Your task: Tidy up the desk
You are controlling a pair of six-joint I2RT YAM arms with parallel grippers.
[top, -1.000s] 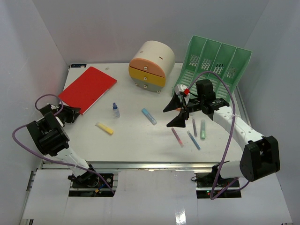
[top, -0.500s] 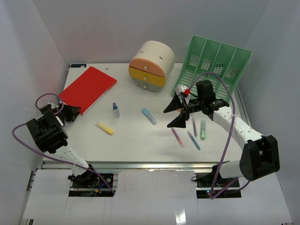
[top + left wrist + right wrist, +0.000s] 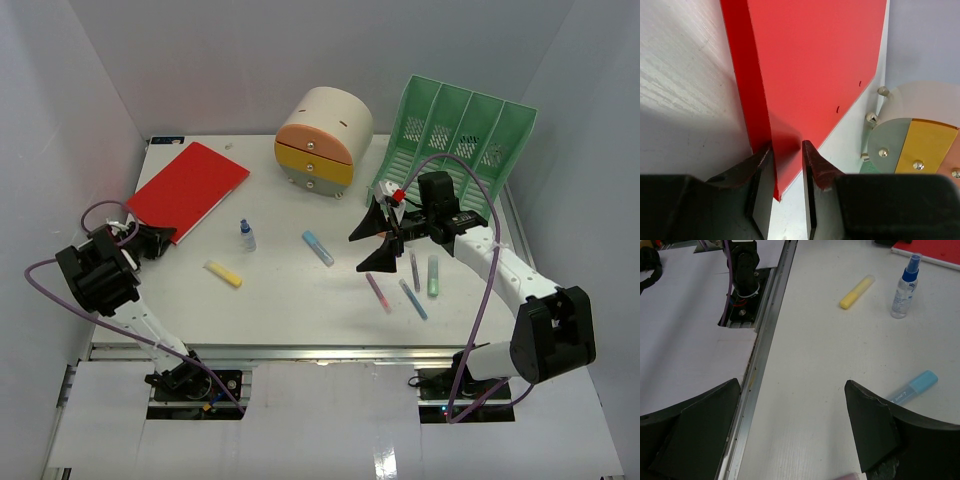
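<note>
White bench (image 3: 285, 295) spans walled booth beyond arm bases. Left pincer (image 3: 786, 148) straddles red folder (image 3: 812, 60) corner near bench's left edge; grip cannot tell. Right pincer (image 3: 791, 384) spread wide over bench.

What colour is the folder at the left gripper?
Red; the folder shows best in the left wrist view, its corner between the jaws of the left gripper.

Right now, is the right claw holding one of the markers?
No, the right claw hangs open over the desk, jaws wide apart with nothing between them.
</note>
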